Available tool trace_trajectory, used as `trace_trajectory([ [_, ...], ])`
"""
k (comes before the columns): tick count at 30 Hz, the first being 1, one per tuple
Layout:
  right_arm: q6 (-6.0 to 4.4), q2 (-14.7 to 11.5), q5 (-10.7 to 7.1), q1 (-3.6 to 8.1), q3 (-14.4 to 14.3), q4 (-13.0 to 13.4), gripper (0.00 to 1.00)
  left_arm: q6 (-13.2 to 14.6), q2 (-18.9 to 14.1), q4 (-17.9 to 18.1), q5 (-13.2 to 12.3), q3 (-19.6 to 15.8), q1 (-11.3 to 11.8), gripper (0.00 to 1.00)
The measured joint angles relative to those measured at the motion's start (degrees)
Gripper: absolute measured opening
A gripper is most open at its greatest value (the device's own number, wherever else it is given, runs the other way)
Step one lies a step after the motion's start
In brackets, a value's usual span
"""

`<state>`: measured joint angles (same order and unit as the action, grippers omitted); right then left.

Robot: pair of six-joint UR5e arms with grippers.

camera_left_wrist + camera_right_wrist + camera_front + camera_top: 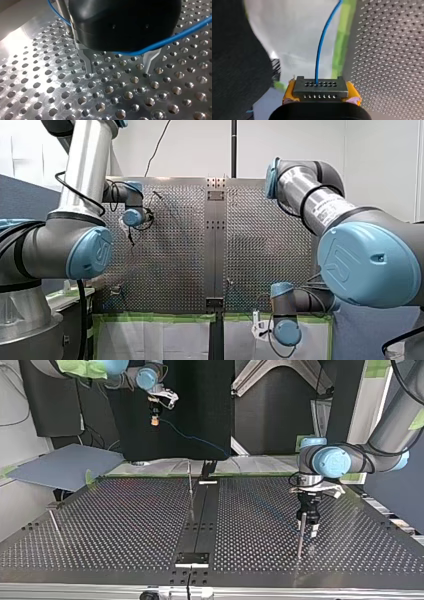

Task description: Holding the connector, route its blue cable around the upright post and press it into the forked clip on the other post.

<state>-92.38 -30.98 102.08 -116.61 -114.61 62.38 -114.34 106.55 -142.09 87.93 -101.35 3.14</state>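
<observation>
The connector (320,86) is clamped between the yellow pads (289,90) of my right gripper (321,93), off the table's (125,525) edge. Its blue cable (319,50) is led past my left gripper (118,66), which is spread wide, gripping nothing, beside a post (300,535).

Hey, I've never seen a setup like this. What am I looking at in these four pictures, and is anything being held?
These are two robot arms at a perforated metal table. One picture looks from behind the arms, one faces them from across the table, two come from cameras on the wrists. Thin upright posts stand on the table. My right gripper clamps a grey connector whose blue cable trails away. My left gripper is open, low over the table, holding nothing.
</observation>
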Motion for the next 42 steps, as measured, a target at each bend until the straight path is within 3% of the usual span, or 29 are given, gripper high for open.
trace_trajectory([
  [6,-0.22,-3.0,-2.79,0.13,1.4,-2.1,0.00,0.0,0.0,0.0,0.0,0.0,0.0,0.98],
  [19,0.19,-9.3,-5.93,1.40,3.9,-8.0,0.00,0.0,0.0,0.0,0.0,0.0,-0.1,0.98],
  [28,0.52,-14.1,-9.06,1.99,4.9,-9.0,0.00,0.0,0.0,0.0,0.1,0.0,-0.1,0.98],
  [42,1.83,-21.4,-9.62,3.51,4.6,-10.7,0.00,-1.3,0.0,-1.9,2.2,0.0,0.1,0.98],
])
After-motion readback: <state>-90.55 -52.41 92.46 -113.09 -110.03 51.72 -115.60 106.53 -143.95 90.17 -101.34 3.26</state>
